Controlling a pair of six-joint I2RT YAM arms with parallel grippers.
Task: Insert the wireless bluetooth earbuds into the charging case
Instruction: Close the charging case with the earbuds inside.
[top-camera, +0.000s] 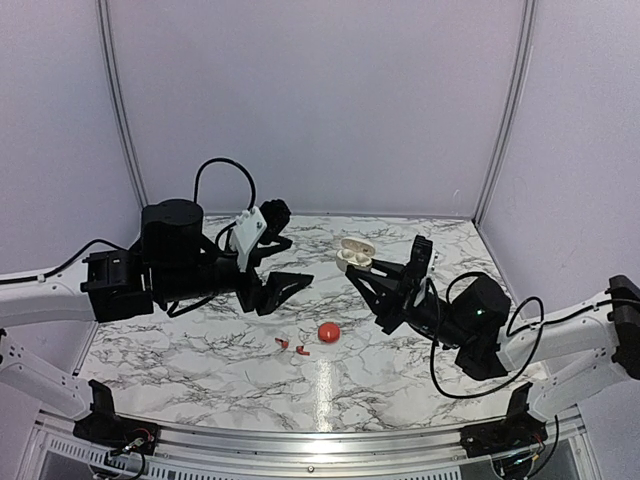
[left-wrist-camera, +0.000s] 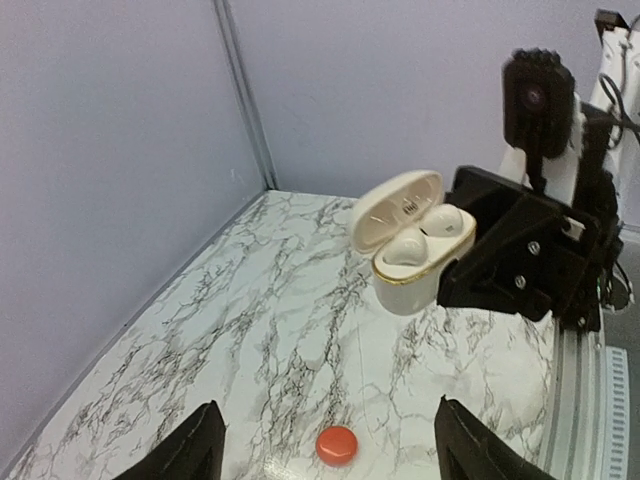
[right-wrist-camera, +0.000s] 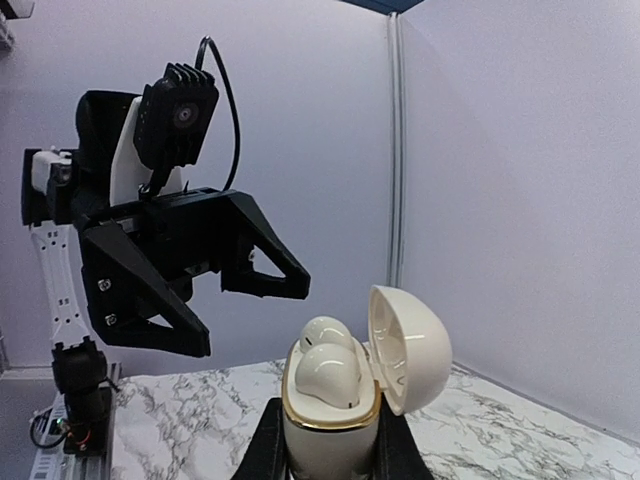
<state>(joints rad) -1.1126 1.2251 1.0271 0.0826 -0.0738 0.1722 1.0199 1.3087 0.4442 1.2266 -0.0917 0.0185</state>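
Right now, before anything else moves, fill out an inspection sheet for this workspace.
Surface: marble-patterned table, no spills seen.
Job's things: charging case open, lid up, held above the table; two white earbuds seated inside it.
Clutter: red ball and two small red pieces lying on the table, apart from one another.
Grippers: left gripper open, holding nothing, facing the case; right gripper shut on the case's base.
Cables: black cables loop off both arms, none touching the job's things.
Surroundings: pale walls on three sides; metal rail along the near edge.
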